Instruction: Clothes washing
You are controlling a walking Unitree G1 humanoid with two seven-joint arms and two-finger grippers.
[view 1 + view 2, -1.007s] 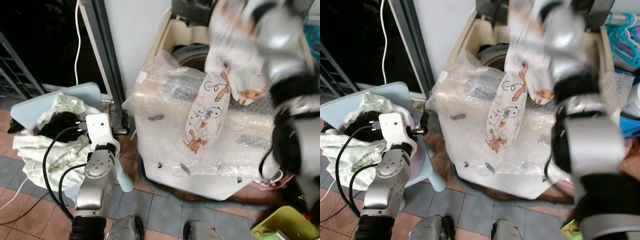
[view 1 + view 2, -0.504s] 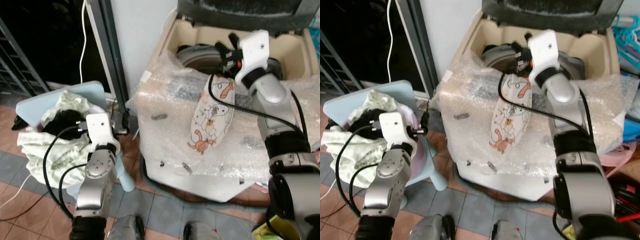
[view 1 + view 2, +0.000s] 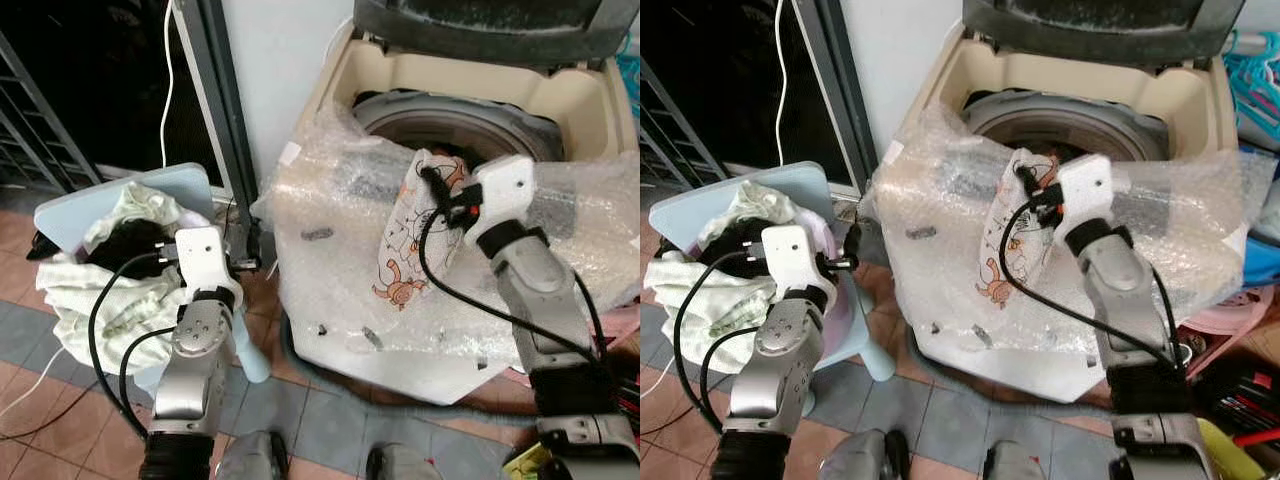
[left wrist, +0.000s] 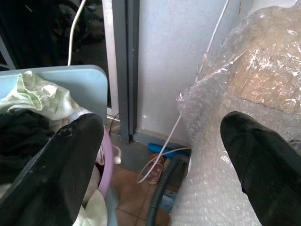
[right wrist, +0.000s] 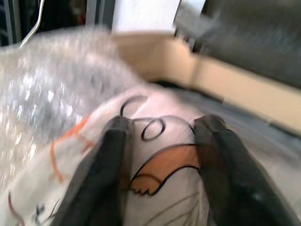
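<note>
A white cloth printed with orange cartoon animals [image 3: 410,250] hangs down the front of the open top-loading washer [image 3: 340,75], which is wrapped in bubble wrap. My right gripper [image 3: 440,190] is at the cloth's top end, by the front rim of the drum [image 3: 450,115]. In the right wrist view its two black fingers [image 5: 113,155] press on bunched cloth [image 5: 160,165]. My left gripper [image 4: 160,165] stands open with nothing in it, low between the washer and a pile of pale green and black laundry [image 3: 120,250] on a light-blue seat [image 3: 180,185].
A dark doorway with a grey metal frame [image 3: 225,130] lies behind the laundry pile. A white cable [image 4: 162,148] and a grey hose run along the tiled floor by the washer. A pink basin [image 3: 1230,320] and blue hangers [image 3: 1255,60] are at the right.
My right arm has drawn back from over the drum toward me and lower, back onto the printed cloth, which now hangs from the front rim. The left arm has stayed put.
</note>
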